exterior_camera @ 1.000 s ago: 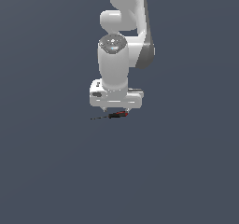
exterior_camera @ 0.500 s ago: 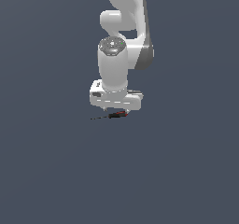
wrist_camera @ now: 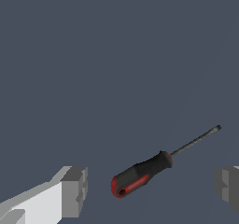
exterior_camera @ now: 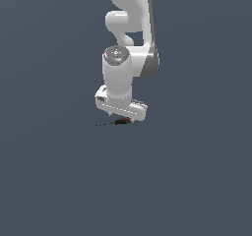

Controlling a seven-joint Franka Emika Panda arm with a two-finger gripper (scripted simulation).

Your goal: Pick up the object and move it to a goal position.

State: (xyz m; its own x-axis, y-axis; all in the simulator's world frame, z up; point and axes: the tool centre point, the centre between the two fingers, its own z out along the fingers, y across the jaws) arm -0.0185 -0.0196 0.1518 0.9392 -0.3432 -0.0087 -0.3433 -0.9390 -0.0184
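Plain grey surface [exterior_camera: 59, 181], nothing else on it. We see the screwdriver [wrist_camera: 147, 172] lying flat w/ its long axis diagonal in the wrist view, red cap lower left, shaft tip upper right. Our gripper [wrist_camera: 151, 186] is wide open, fingers [wrist_camera: 74, 190] either side of the handle, not touching. In the exterior view it's just under the gripper, approx. frame centre; we judge descent comes next.
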